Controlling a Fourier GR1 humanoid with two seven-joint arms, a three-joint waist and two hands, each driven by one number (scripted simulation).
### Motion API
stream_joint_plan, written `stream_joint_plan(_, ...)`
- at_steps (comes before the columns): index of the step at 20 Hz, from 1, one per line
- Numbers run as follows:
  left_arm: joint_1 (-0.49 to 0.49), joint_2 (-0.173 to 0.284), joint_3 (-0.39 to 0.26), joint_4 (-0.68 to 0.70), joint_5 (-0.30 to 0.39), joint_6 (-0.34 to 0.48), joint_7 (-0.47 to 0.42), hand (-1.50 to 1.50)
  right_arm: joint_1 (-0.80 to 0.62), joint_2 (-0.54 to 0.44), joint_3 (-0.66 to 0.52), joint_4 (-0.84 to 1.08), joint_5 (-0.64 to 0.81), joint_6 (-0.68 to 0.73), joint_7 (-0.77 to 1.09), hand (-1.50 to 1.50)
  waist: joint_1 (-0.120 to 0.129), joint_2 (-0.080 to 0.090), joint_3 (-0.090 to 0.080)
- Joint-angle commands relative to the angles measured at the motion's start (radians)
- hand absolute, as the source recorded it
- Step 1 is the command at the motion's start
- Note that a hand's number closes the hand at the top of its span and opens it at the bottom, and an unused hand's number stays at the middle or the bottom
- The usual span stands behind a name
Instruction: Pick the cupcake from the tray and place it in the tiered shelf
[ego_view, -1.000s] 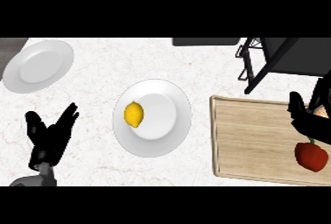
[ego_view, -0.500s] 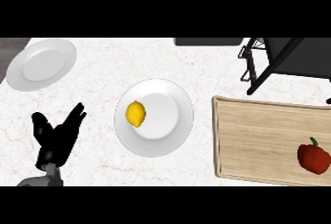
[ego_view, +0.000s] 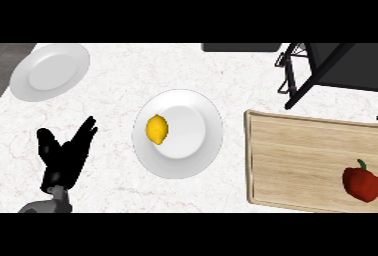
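- Left hand (ego_view: 65, 155): at the view's lower left above the white counter (ego_view: 118, 90), fingers straight and spread, thumb apart, grasping nothing. Resting.
- Right hand: not seen in the head view; its state cannot be told.
- Wooden tray (ego_view: 295, 160): lower right, flat on the counter, running out of the right edge of the view.
- Red bell pepper (ego_view: 361, 183): on the tray near its right end, green stem pointing up in the view. This is the only object on the tray; no cupcake is seen there, though the task names one.
- White plate (ego_view: 193, 145): centre of the counter, between the left hand and the tray, touching neither.
- Lemon (ego_view: 156, 129): on the left part of that plate.
- Second white plate (ego_view: 50, 72): upper left, near the counter's edge, nothing on it.
- Tiered shelf (ego_view: 325, 65): black frame at upper right, just beyond the tray's far edge.
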Motion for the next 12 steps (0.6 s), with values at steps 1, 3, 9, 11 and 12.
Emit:
stream_joint_plan(1,-0.044,0.049,0.042,0.024,0.037,-0.032,0.081,0.0,-0.126,-0.048,0.04,0.163,0.027,0.007,-0.014,1.5,0.001,0.006,-0.008)
stream_joint_plan(3,0.006,0.012,0.016,0.001,0.027,-0.018,0.065,0.0,-0.117,-0.073,0.024,0.273,0.036,0.015,-0.144,1.5,0.004,0.006,-0.007)
stream_joint_plan(9,-0.063,0.005,0.03,0.112,0.009,-0.015,0.005,0.0,-0.152,-0.07,0.108,0.425,0.103,0.023,-0.306,1.5,-0.004,0.009,-0.007)
stream_joint_plan(11,-0.05,0.027,0.045,0.082,0.027,-0.034,0.031,0.0,-0.156,-0.076,0.116,0.502,0.147,-0.02,-0.393,1.5,0.003,0.01,-0.007)
stream_joint_plan(12,0.003,0.029,0.043,0.07,0.021,-0.046,-0.01,0.0,-0.11,-0.073,0.108,0.521,0.156,-0.039,-0.445,1.5,0.003,0.01,-0.007)
